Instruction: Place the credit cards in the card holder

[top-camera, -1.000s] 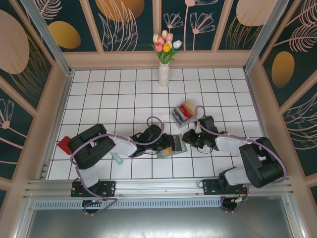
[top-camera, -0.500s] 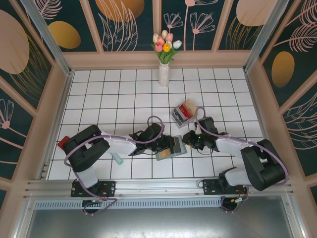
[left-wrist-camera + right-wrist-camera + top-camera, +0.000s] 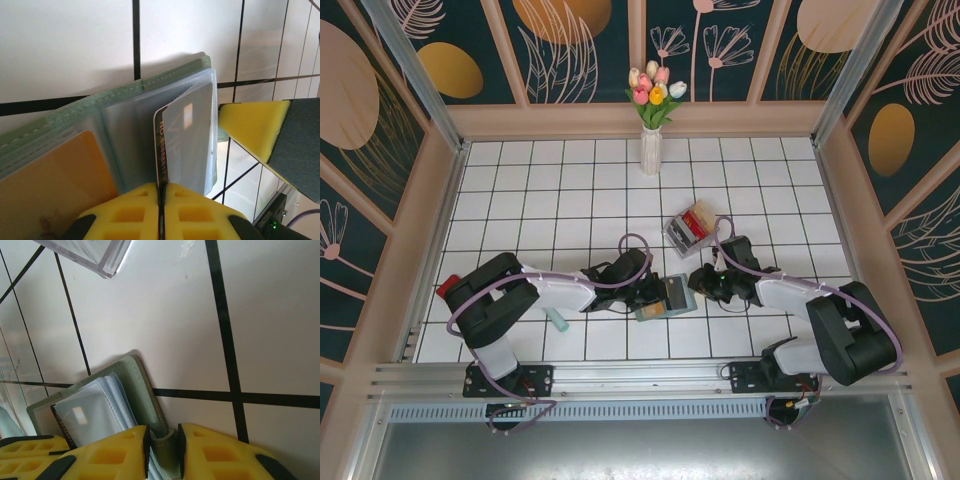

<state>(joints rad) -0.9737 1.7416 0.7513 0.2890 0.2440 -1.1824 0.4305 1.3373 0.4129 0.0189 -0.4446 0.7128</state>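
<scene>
The left hand (image 3: 160,197) pinches a pale grey card (image 3: 189,135), whose far end rests against the clear sleeves of the card holder (image 3: 120,92). The right hand (image 3: 163,442) clamps the card holder's green cover. The card holder lies open on the bench (image 3: 570,200) between the two hands.

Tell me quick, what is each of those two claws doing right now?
Left gripper: closed, pinching the grey card by its edge.
Right gripper: closed on the edge of the card holder.
</scene>
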